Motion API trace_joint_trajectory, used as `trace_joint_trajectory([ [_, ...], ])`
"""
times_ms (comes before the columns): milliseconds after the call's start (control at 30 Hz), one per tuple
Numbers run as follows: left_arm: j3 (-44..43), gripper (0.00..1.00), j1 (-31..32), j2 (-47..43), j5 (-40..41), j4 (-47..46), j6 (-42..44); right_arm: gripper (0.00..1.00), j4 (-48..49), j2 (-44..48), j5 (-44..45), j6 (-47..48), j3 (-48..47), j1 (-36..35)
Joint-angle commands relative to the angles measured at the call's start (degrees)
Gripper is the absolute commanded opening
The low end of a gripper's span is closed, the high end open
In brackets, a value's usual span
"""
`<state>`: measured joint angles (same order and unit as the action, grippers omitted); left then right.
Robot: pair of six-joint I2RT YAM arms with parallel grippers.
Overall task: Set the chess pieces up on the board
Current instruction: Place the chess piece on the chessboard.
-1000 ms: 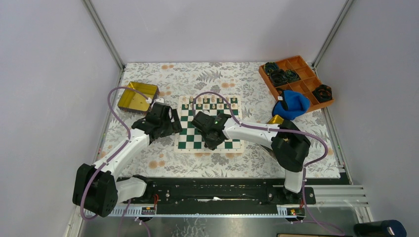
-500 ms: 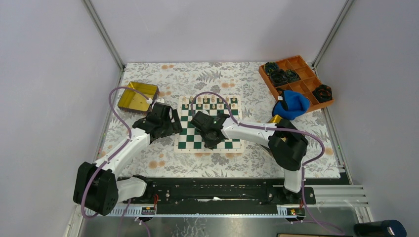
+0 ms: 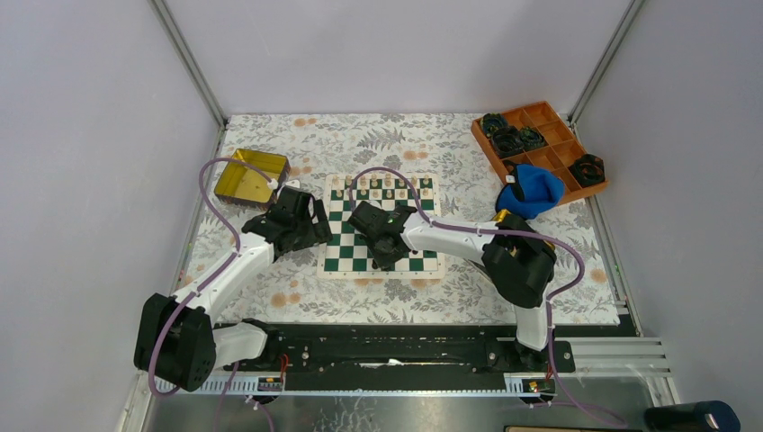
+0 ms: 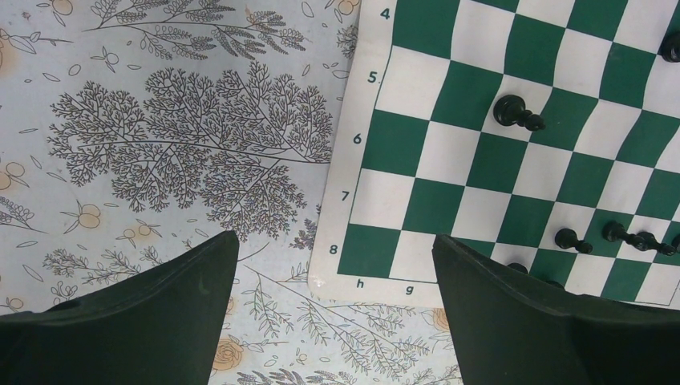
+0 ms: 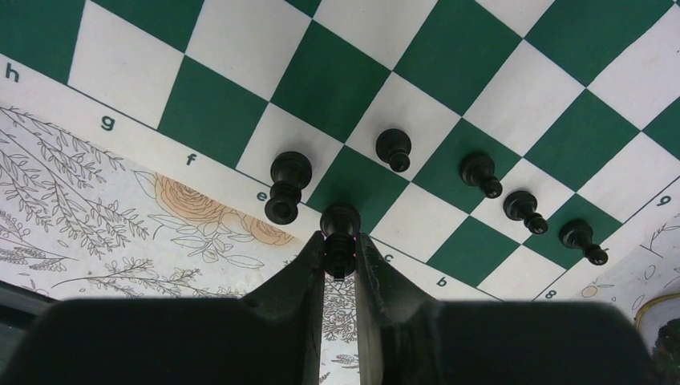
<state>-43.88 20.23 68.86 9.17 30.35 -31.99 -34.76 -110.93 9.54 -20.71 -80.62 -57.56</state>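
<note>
Top view: the right gripper [image 3: 387, 256] and its wrist cover the near middle of the board [image 3: 345, 256]; we cannot see those squares. The cream pieces [image 3: 387, 184] on the far rows are too small for us to type. A gold tin [image 3: 500, 217] shows only a corner behind the right arm.

Left wrist view: the board runs off the top and right edges. We see only the head of one black piece [image 4: 517, 267] behind a finger [image 4: 553, 321] of the left gripper [image 4: 335, 239].

Right wrist view: the base of the clamped piece [image 5: 340, 220] is in view just beyond the fingertips [image 5: 298, 277].
</note>
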Motion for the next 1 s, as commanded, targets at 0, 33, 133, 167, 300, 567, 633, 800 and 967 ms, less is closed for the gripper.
trace_joint_trajectory([
  [0, -0.42, 0.99, 0.31, 0.38, 0.24, -3.18, 1.58, 0.05, 0.93, -0.45, 0.23, 0.80, -2.52, 0.75],
  [33, -0.43, 0.99, 0.30, 0.40, 0.24, -3.13, 1.58, 0.05, 1.05, -0.57, 0.23, 0.84, -2.53, 0.82],
  [133, -0.42, 0.99, 0.27, 0.38, 0.15, -3.14, 1.65, 0.05, 1.48, -0.53, 0.17, 0.92, -2.31, 1.03],
  [167, -0.42, 0.99, 0.25, 0.42, 0.15, -3.11, 1.59, 0.05, 1.53, -0.59, 0.06, 0.93, -2.26, 1.11],
  [300, -0.42, 0.99, 0.30, 0.65, 0.14, -3.18, 1.60, 0.05, 1.65, -0.60, -0.04, 1.08, -2.35, 1.30],
  [567, -0.42, 0.99, 0.26, 0.78, 0.13, -3.11, 1.69, 0.05, 1.88, -0.86, -0.26, 1.37, -2.07, 1.68],
  [633, -0.44, 0.99, 0.30, 0.88, 0.07, -3.11, 1.67, 0.05, 2.05, -0.86, -0.54, 1.33, -1.84, 1.66],
  [800, -0.42, 0.99, 0.34, 1.01, 0.06, -3.05, 1.67, 0.11, 2.33, -1.08, -0.96, 1.29, -1.26, 1.67],
  [967, -0.42, 0.99, 0.26, 1.01, 0.06, -3.17, 1.66, 0.24, 2.37, -0.82, -0.98, 1.28, -0.81, 1.72],
])
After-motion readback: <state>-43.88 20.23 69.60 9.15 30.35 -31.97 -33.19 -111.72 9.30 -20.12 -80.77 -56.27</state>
